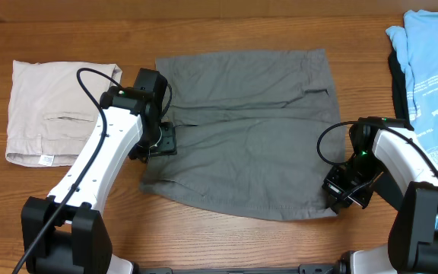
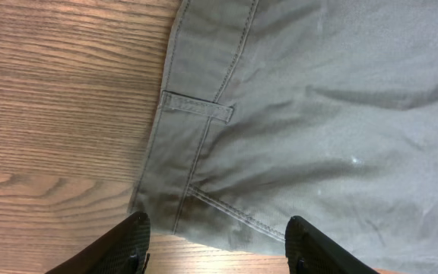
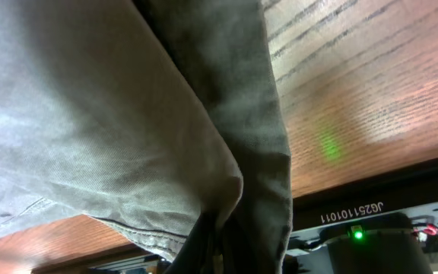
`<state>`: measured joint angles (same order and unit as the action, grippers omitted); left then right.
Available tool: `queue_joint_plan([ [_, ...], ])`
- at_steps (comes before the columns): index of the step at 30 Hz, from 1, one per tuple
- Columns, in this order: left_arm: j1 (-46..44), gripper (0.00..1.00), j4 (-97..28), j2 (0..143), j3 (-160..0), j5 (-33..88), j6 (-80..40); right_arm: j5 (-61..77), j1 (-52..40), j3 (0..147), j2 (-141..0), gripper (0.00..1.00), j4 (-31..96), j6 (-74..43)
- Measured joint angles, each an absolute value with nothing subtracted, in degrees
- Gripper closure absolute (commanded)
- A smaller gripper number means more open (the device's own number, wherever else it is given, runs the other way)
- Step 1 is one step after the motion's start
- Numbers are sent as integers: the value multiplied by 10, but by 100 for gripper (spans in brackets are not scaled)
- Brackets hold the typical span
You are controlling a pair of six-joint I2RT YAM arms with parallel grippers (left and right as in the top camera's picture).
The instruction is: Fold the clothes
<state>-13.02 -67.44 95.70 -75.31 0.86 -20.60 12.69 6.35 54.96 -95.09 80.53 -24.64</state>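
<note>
1. far left: beige shorts (image 1: 55,114), folded, on the table (image 1: 204,30).
2. left claw (image 1: 164,141) sits at the left edge of the grey shorts (image 1: 242,129), near a belt loop (image 2: 198,108). jaws apart, nothing pinched.
3. grey shorts lie spread out mid-table, btwn both arms.
4. right claw (image 1: 341,192) is clamped on the shorts' lower right corner, fabric bunched up in the wrist cam.
5. far right: blue plastic bag.

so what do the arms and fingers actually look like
Both have white shell links with black joints and black bases. The left arm and right arm each carry a looping black cable. Wrists are black, with a small green light on the right one. The left fingers are black and blocky.
</note>
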Motion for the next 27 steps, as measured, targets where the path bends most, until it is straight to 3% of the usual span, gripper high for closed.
queue_joint_plan([
  [11, -130, 41, -675, 957, -753, 9, -206, 99, 62, 549, -951, 96, 842, -284],
  [14, -130, 41, -675, 957, -753, 9, -206, 90, 57, 549, -951, 79, 847, -300],
  [17, -130, 43, -677, 957, -753, 9, -206, 84, 48, 549, -951, 69, 848, -305],
  [25, -130, 48, -673, 957, -762, 10, -206, 83, 43, 577, -951, 60, 869, -305],
  [26, -130, 50, -670, 958, -774, 15, -206, 87, 44, 603, -951, 59, 872, -301],
  [27, -130, 58, -662, 958, -788, 21, -206, 88, 44, 631, -951, 52, 871, -295],
])
